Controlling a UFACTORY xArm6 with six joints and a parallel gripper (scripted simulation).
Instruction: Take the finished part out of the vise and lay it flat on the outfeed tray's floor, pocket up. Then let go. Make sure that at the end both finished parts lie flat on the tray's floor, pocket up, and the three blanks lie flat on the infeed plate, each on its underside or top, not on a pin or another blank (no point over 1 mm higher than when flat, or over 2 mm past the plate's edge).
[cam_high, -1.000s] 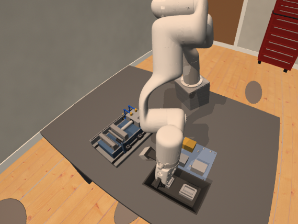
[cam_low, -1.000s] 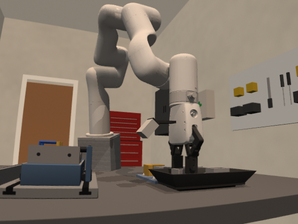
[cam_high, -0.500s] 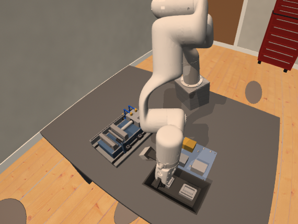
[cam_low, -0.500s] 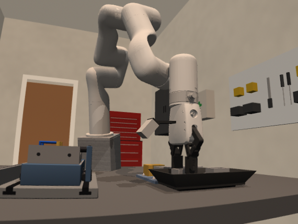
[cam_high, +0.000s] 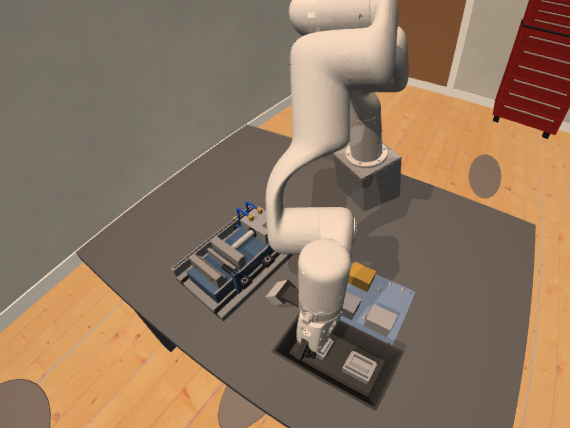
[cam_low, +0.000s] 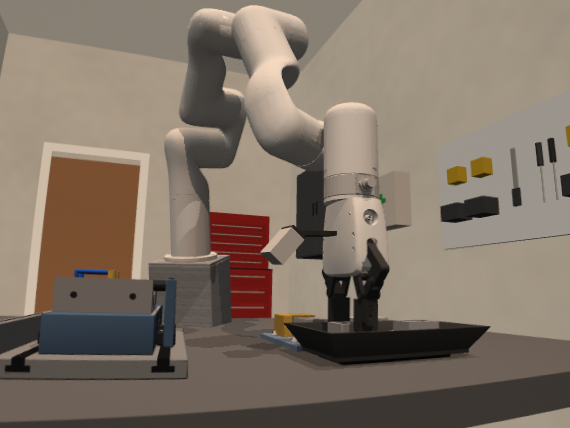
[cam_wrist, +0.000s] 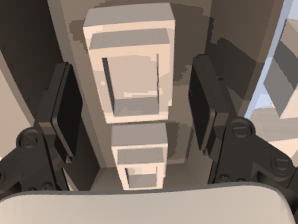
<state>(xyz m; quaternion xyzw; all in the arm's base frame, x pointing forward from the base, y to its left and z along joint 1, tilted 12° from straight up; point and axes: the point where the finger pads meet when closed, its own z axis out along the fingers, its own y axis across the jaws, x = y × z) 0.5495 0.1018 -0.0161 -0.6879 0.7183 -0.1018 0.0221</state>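
Observation:
The finished part (cam_wrist: 133, 72), a pale grey block with a rectangular pocket facing up, lies on the floor of the dark outfeed tray (cam_high: 385, 385) (cam_low: 400, 340) (cam_wrist: 67, 23) at its left end. My gripper (cam_high: 307, 352) (cam_low: 352, 320) (cam_wrist: 133, 77) reaches straight down into the tray. It is open, with a finger on each side of the part and a gap showing on both sides. In the exterior view a sliver of the part (cam_low: 336, 326) shows above the tray rim. The blue and grey vise (cam_high: 225, 265) (cam_low: 100, 320) stands to the left with nothing between its jaws.
A second pocketed grey part (cam_high: 359, 366) (cam_wrist: 139, 156) lies in the same tray. Behind the tray is a blue plate (cam_high: 400, 300) with grey blocks (cam_high: 381, 318) and a yellow block (cam_high: 362, 276). A small grey box juts out beside the wrist.

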